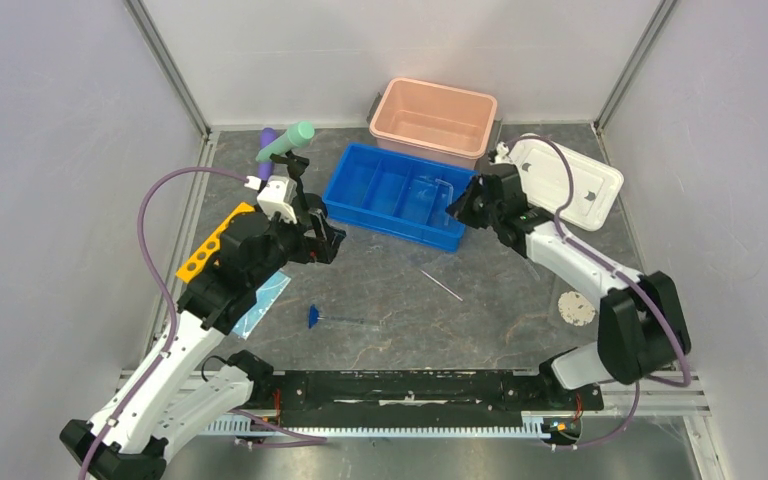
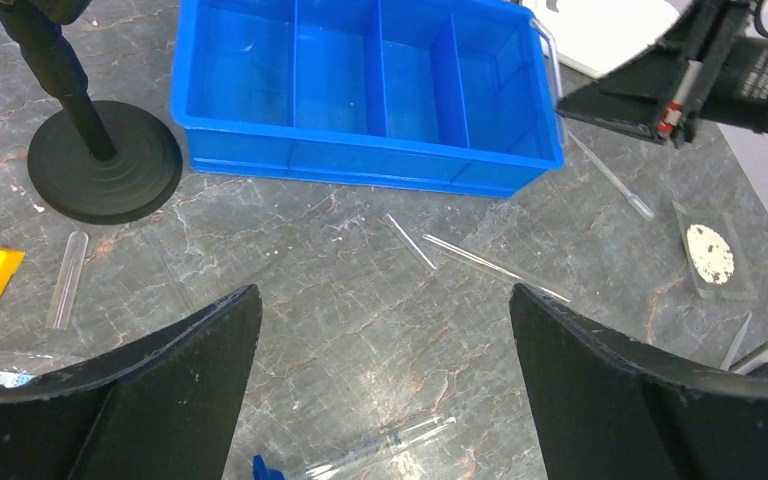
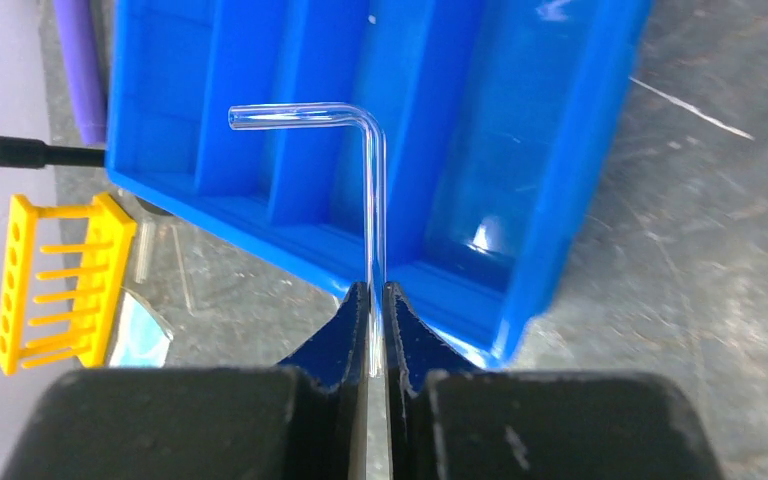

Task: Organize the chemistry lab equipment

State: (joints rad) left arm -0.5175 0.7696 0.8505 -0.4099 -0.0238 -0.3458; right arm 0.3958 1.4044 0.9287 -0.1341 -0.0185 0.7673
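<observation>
My right gripper [image 3: 376,290] is shut on a clear bent glass tube [image 3: 372,180], held upright over the right end of the blue divided tray [image 3: 560,170]. From above, that gripper [image 1: 457,208] hangs at the tray's right edge. My left gripper [image 2: 385,300] is open over bare table with nothing between its fingers. A tiny blue funnel [image 2: 265,468] on a clear tube lies just below it, and thin glass rods [image 2: 490,262] lie ahead. Behind the black clamp stand [image 2: 105,160] are mint-green and purple tubes [image 1: 290,140]. The yellow rack [image 1: 210,245] and light-blue mask [image 1: 265,300] lie at left.
A pink bin [image 1: 430,90] stands behind the tray, its white lid [image 1: 570,180] to the right. A speckled round dish [image 1: 576,308] lies near the right arm. A clear test tube [image 2: 65,280] lies by the stand's base, and a thin pipette [image 2: 610,175] right of the tray.
</observation>
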